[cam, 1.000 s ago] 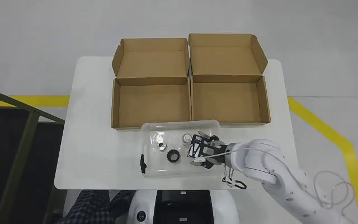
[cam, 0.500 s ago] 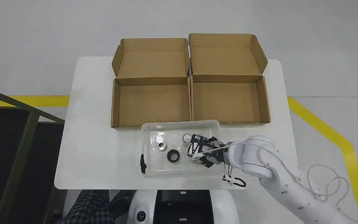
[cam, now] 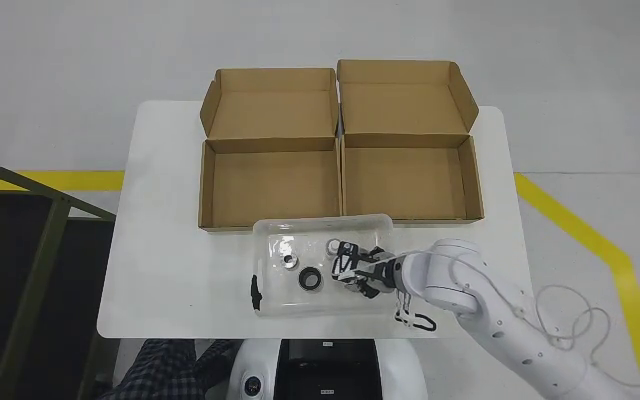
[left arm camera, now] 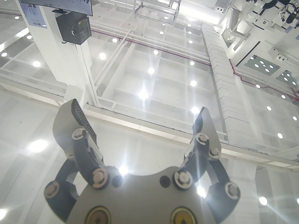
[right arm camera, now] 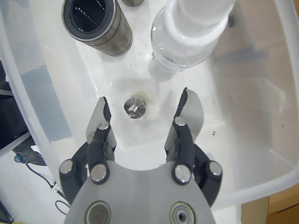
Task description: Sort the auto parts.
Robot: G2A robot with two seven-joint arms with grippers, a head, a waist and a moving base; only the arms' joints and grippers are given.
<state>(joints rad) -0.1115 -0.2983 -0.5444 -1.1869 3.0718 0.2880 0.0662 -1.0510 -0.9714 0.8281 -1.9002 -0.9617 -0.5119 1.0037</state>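
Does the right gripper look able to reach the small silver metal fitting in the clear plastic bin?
Probably yes: the right gripper is open over the small silver metal fitting, inside the clear plastic bin, with nothing between them.

Left claw (left arm camera: 138, 105) gapes wide, tilted a little up toward the white gridded ceiling (left arm camera: 163, 87), lamps (left arm camera: 151, 70) blazing, black box (left arm camera: 73, 30) on a pillar (left arm camera: 50, 54).

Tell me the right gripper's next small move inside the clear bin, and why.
Probably ease the right gripper down a little and shut it on the small metal fitting. Its fingers stand open inside the bin, and the fitting lies on the floor between their tips, untouched. The bearing sleeve and the white part lie beyond it, clear of the fingers.
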